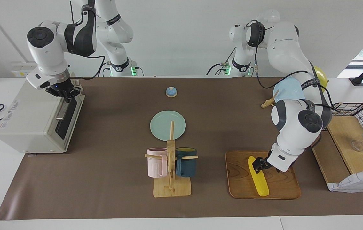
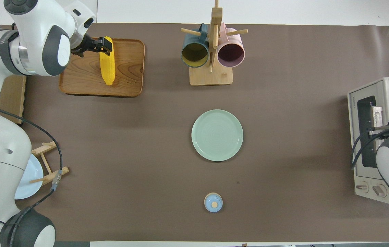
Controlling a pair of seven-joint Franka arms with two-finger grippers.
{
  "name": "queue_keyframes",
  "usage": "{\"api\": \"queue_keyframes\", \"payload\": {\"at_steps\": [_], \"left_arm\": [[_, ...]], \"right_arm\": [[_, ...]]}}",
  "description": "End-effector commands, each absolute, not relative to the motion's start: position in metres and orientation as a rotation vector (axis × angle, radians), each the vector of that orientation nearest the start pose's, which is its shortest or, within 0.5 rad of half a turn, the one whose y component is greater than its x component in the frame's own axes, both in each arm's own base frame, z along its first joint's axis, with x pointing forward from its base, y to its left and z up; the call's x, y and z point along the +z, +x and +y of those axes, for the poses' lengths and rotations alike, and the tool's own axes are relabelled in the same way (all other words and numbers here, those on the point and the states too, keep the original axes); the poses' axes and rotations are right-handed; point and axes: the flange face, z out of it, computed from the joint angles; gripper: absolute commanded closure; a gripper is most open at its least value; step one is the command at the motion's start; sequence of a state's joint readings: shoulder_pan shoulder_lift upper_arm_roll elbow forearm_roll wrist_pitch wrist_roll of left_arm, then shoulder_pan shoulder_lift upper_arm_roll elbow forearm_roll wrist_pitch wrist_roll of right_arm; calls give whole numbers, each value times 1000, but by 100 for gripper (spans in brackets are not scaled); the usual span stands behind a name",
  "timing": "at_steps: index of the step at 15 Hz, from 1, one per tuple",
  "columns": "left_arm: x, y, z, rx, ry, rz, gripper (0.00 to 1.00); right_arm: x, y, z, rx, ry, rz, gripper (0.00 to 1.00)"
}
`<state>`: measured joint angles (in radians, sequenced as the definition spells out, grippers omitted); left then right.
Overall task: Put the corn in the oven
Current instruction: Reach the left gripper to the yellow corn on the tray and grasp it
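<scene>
Two grippers are at work at either end of the table. The corn (image 1: 258,176) lies on the wooden tray (image 1: 280,188) toward the left arm's end, lengthwise pointing toward and away from the robots. The left gripper (image 1: 259,165) is down at the cob's end nearer the robots, its dark fingers (image 2: 105,45) set on either side of that end and still wide open; the cob rests flat on the tray. The oven (image 1: 24,123) stands at the right arm's end of the table, its dark glass door (image 1: 67,116) closed. The right gripper (image 1: 66,96) sits at the metal bar handle (image 1: 62,111) at the top of the door; I cannot tell how far its fingers are parted.
</scene>
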<state>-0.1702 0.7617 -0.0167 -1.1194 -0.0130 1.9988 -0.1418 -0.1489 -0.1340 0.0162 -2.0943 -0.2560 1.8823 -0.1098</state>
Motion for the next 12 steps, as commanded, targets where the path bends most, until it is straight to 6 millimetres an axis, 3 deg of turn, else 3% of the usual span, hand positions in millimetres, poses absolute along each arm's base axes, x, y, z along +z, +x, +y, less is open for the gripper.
{"api": "queue_keyframes", "payload": {"at_steps": [1,5,12], "left_arm": [[351,759,-145,-176,-3162,90,0],[326,760,-148,-180,-3164,91,0],[318,763,-149,-208,-3169,89,0]], "right_arm": [[470,499,-94,199,-3377,-240,100],[464,496,-100,218,-3374,-221,100],[435,505,-78,186,-3297,-215,100]]}}
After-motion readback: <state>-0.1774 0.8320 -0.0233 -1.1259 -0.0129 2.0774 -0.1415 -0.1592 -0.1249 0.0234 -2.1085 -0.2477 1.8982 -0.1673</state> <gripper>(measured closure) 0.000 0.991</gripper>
